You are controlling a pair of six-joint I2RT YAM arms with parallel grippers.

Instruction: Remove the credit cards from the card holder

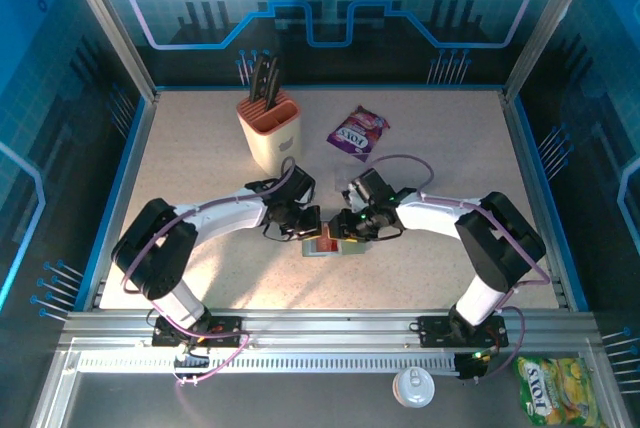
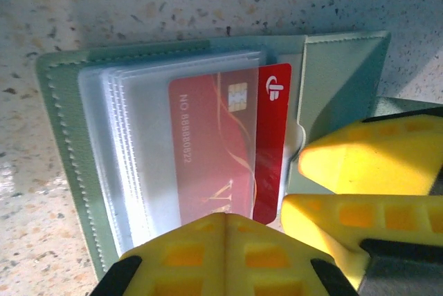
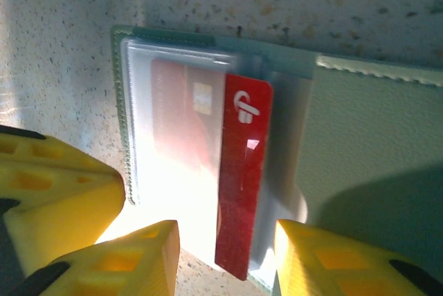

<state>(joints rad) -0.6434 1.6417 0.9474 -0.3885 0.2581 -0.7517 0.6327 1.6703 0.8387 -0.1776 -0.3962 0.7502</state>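
Observation:
The card holder (image 1: 340,249) lies open on the table between both grippers, pale grey-green (image 2: 62,123) with a stack of clear sleeves. A red credit card (image 2: 273,144) sticks partway out of a sleeve toward the holder's fold; the red credit card (image 3: 242,171) juts past the sleeve's edge. My left gripper (image 2: 228,218) is shut, its tips resting on the sleeves over the card's lower part. My right gripper (image 3: 221,241) is open, its fingers (image 3: 149,258) either side of the card's exposed end, not touching it. In the top view, left gripper (image 1: 308,224) and right gripper (image 1: 346,225) nearly meet.
A beige and orange knife block (image 1: 268,130) stands at the back left of centre. A purple snack packet (image 1: 358,132) lies behind the grippers. Off the table in front sit a yellow packet (image 1: 556,388) and a white round lid (image 1: 413,386).

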